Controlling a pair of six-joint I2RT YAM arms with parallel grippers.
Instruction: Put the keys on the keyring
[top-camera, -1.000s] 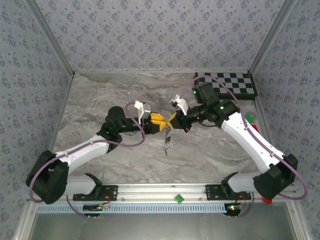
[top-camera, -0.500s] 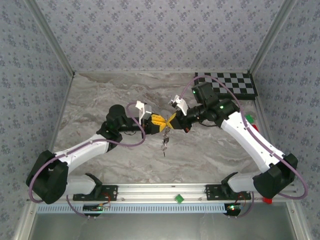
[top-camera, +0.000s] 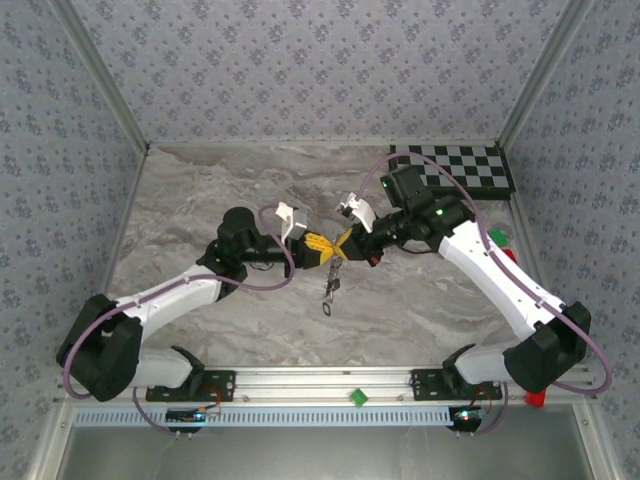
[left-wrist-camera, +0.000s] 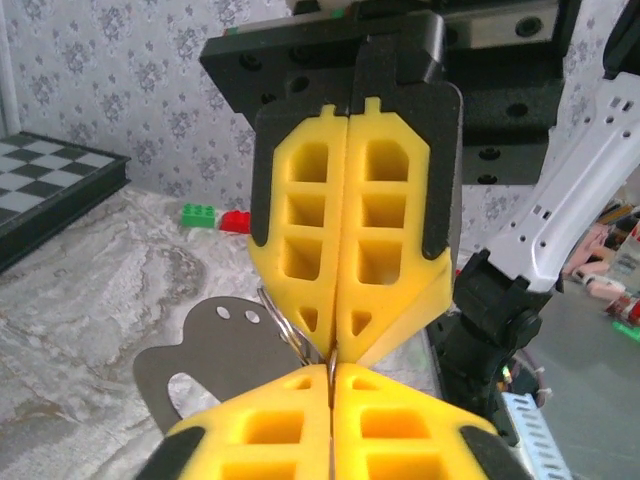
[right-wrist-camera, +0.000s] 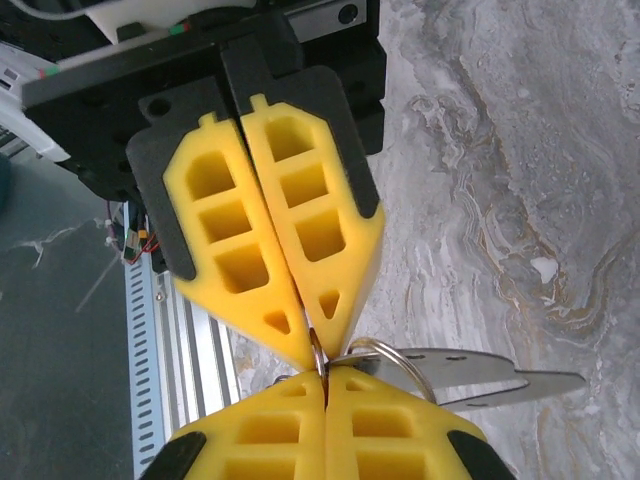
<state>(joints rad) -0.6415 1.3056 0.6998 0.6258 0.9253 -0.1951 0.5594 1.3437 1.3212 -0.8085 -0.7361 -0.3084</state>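
Grippers are seen from above meeting tip to tip over the middle of the marbled desk (top-camera: 200, 200), the left gripper (top-camera: 322, 247) reaching in from the left and the right gripper (top-camera: 347, 243) from the right; both sets of yellow jaws are pressed shut. The keys (top-camera: 329, 292) are seen dangling in a small dark cluster just below the meeting point, and whether they touch the desk cannot be told. A chessboard (top-camera: 455, 165) is laid at the far right corner

From the left wrist, the left gripper (left-wrist-camera: 330, 375) is shown at the bottom of the view with its jaws closed together, and the right gripper (left-wrist-camera: 327, 350) is met point to point from above, equally closed. The keyring (left-wrist-camera: 283, 322), a thin wire loop, is caught where the tips meet and curves out to the left, with a flat metal piece (left-wrist-camera: 215, 350) pierced by holes hanging beside it. A green brick (left-wrist-camera: 195, 214) and a red brick (left-wrist-camera: 236, 221) are seen side by side on the desk behind

From the right wrist, the right gripper (right-wrist-camera: 325, 385) is pictured below and the left gripper (right-wrist-camera: 315, 345) above, both sets of jaws clamped on the keyring (right-wrist-camera: 392, 352), whose loop stands out to the right; the flat metal piece (right-wrist-camera: 470, 372) is threaded through it and points right, above the desk
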